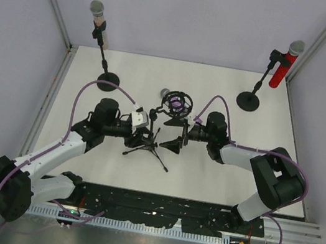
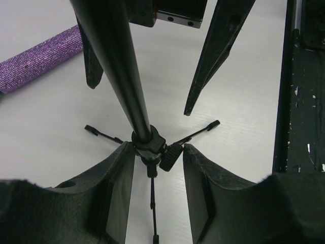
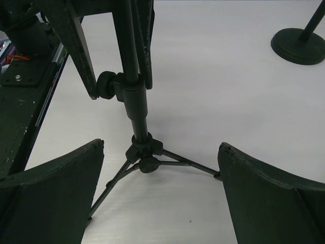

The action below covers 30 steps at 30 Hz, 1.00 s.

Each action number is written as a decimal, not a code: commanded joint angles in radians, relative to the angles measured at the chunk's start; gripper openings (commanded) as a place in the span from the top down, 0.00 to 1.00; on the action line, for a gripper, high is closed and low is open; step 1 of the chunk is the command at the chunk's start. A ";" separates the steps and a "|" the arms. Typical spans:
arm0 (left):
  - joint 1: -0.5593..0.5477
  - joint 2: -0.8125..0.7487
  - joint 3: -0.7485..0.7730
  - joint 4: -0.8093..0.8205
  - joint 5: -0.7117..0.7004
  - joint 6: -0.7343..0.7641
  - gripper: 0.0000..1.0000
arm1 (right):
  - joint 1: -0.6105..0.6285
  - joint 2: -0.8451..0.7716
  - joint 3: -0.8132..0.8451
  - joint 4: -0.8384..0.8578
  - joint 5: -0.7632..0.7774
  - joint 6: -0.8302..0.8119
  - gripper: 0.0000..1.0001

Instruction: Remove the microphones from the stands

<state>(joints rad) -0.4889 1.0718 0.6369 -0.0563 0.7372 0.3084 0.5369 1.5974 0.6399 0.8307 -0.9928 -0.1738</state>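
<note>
Left claw (image 2: 158, 152), frame bottom, appears clamped on the stand (image 2: 117, 66), low on its pole. Right claw (image 3: 161, 146) gapes wide, empty. Purple microphone (image 1: 177, 104) lies on the table behind the stand, centre frame; a hard pull could topple everything.

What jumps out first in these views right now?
Both arms meet at the tripod stand mid-table: the left gripper straddles its pole, and the right gripper faces it wide open. The purple microphone lies on the table, out of the ring mount. A red microphone and a beige microphone stand in the far corners.
</note>
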 commanded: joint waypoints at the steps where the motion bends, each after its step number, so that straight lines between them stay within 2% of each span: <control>1: 0.004 -0.019 -0.019 0.050 0.070 0.060 0.54 | 0.012 -0.065 0.020 -0.112 -0.032 -0.156 0.03; 7: 0.009 -0.042 -0.026 0.047 0.169 0.118 0.53 | 0.009 -0.091 0.032 -0.188 -0.092 -0.207 0.02; 11: 0.009 -0.021 0.013 0.018 0.174 0.126 0.50 | -0.006 -0.113 0.021 -0.189 -0.124 -0.210 0.03; 18: 0.003 0.039 0.078 0.026 0.012 -0.009 0.27 | -0.040 -0.105 0.017 -0.199 -0.067 -0.208 0.03; 21: 0.001 0.047 0.093 0.039 -0.050 -0.057 0.26 | -0.045 -0.093 0.021 -0.211 -0.055 -0.210 0.03; 26: -0.013 0.045 0.098 0.050 -0.064 -0.120 0.27 | -0.071 -0.091 0.021 -0.202 -0.049 -0.201 0.03; 30: -0.033 0.042 0.098 0.050 -0.065 -0.143 0.30 | -0.115 -0.093 0.007 -0.133 -0.058 -0.126 0.03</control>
<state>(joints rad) -0.5030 1.1194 0.6979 -0.0486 0.6907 0.2142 0.4610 1.5158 0.6411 0.6052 -1.0496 -0.3580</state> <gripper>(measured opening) 0.716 0.969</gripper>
